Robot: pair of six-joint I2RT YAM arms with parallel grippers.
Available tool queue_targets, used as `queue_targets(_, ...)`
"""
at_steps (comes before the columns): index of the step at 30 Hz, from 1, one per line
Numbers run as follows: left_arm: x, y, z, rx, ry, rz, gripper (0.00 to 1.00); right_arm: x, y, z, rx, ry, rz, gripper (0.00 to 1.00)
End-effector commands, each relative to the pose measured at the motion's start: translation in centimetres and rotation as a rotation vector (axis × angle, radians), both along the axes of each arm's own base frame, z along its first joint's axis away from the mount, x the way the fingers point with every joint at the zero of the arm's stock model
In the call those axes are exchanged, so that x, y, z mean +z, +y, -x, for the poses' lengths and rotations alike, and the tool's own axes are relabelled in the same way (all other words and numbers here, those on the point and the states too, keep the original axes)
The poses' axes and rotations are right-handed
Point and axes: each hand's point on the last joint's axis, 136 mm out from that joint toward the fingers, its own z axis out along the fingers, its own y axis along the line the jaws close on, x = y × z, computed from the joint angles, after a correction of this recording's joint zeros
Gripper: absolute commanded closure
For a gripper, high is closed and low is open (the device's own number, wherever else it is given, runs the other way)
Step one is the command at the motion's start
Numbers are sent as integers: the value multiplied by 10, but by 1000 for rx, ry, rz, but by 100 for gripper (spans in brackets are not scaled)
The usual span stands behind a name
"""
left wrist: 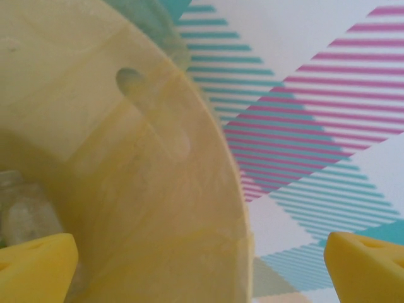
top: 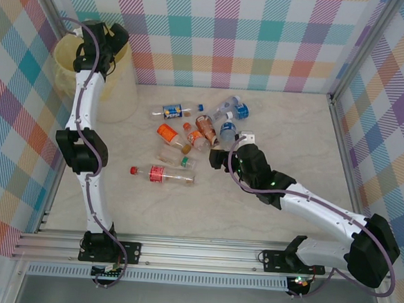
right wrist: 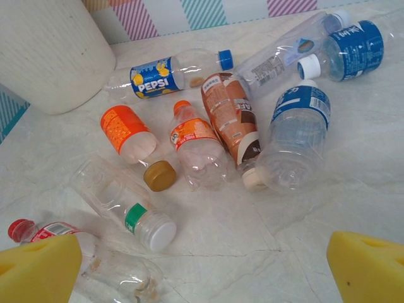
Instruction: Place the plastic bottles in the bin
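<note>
Go with right fingers [right wrist: 38,268], spread and nearest, for plastic bottles [right wrist: 227,113] strewn on tabletop [right wrist: 252,240] just ahead, green-banded one [right wrist: 110,189] lying diagonally front-left; left fingers [left wrist: 31,268] spread too, far off over bin [top: 126,94] rim.

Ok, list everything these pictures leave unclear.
Bin contents: in the top external view the left arm covers its mouth.
Greyish shape inside the bin, left wrist view: too blurred to identify.
Red-capped bottle, right wrist view: partly behind a pad of the right end effector and cut by the bottom edge.
Labels in the bottle pile, top external view: mostly too small to read.
</note>
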Motion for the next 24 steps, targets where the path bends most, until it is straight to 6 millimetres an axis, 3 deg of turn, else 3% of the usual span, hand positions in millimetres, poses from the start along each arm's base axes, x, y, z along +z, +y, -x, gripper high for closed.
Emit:
queue_targets(1,55,-7,38,-29,-32,-47,0,7,-6,-4,-49,-3,-21,0)
queue_targets(7,75,-28,84,-21,-28,-62,0,5,-5,-2,-24,-14,-6,0)
queue_targets(13,60,-68,140,-19,10,-37,0,-1,-6,-3,-42,-1,-8,0)
queue_targets(18,3,-112,187,-35,105,24,0,-6,-4,-3,-37,20,-35,0)
queue_targets(24,-90,-174,236,-83,298,134,0,-8,-13,-6,-89,33,-42,0)
